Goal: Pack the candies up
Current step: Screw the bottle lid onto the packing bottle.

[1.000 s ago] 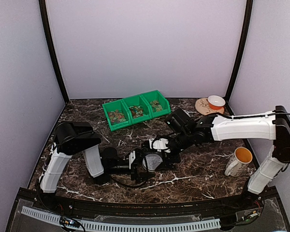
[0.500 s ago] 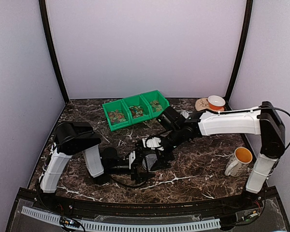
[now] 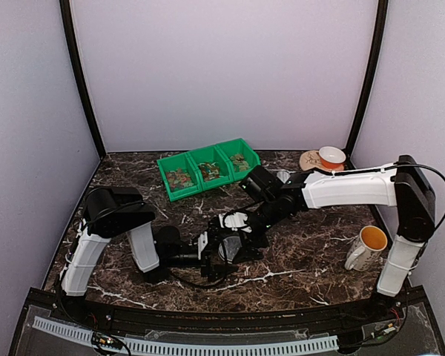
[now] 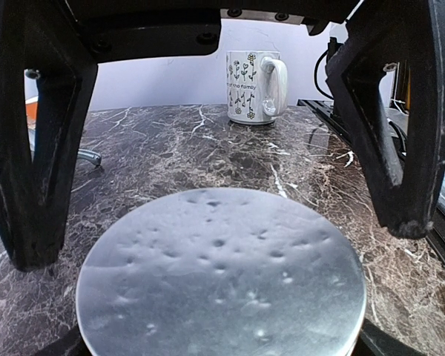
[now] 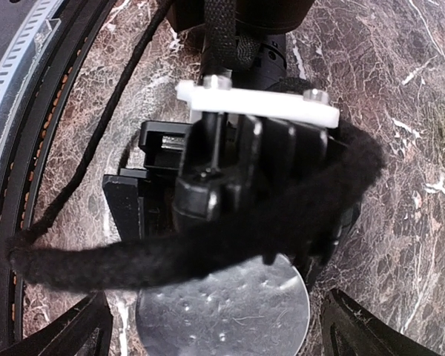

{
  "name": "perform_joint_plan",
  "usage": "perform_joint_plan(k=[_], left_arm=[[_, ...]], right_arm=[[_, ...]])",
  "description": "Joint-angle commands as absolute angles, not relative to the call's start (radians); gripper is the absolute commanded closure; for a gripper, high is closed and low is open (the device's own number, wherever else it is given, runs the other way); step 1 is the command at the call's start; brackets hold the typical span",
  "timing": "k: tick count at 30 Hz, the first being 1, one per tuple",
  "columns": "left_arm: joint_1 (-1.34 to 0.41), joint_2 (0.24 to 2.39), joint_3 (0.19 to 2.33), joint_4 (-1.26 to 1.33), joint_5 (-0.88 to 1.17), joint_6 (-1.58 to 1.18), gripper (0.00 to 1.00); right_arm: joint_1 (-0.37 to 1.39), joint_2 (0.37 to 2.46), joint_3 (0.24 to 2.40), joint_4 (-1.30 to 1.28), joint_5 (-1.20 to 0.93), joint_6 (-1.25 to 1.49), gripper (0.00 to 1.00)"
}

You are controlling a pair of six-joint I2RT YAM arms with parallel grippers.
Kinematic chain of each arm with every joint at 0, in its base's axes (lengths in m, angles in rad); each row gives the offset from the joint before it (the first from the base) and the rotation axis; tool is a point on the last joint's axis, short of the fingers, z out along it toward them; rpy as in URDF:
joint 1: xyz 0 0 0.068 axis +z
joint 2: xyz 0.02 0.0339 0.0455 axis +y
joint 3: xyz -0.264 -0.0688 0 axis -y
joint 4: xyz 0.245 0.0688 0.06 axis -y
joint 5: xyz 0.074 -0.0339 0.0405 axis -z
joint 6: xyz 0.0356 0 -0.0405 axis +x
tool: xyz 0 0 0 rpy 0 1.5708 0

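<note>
The candies [image 3: 179,176] lie as small mixed-colour sweets in three green bins [image 3: 208,157] at the back. A small jar with a grey lid [image 3: 228,250] stands at the table's middle. My left gripper [image 3: 221,249] reaches in from the left and is open around the jar; its lid [image 4: 221,274] fills the gap between the fingers [image 4: 30,185]. My right gripper [image 3: 242,228] hovers just above the jar, open. Its fingers [image 5: 74,330] straddle the lid [image 5: 222,311] without touching it. The left gripper's body hides the jar's glass.
A white flowered mug [image 3: 366,247] stands at the right, also in the left wrist view [image 4: 254,87]. An orange-and-white bowl [image 3: 331,156] sits on a round coaster at the back right. The table's front rail [image 5: 30,148] runs close in front of the left arm.
My right arm has swung left and down, bringing its open gripper over the jar's lid. The left arm and the jar have not moved.
</note>
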State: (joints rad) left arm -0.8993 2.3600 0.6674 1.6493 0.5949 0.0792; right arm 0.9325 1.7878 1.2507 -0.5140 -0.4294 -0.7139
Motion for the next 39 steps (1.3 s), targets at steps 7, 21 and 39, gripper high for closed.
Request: perform_joint_plan(k=[7, 21, 39], left_arm=[[-0.923, 2.531, 0.589, 1.597, 0.624, 0.193, 0.1], [-0.922, 2.531, 0.588, 1.597, 0.613, 0.191, 0.1], [-0.922, 2.535, 0.585, 1.61, 0.517, 0.174, 0.15]], right_arm=[[0.917, 1.824, 1.262, -0.519, -0.435, -0.687, 0.01], [0.911, 1.837, 1.272, -0.499, -0.404, -0.635, 0.05], [0.914, 1.752, 1.159, -0.349, -0.377, -0.482, 0.12]])
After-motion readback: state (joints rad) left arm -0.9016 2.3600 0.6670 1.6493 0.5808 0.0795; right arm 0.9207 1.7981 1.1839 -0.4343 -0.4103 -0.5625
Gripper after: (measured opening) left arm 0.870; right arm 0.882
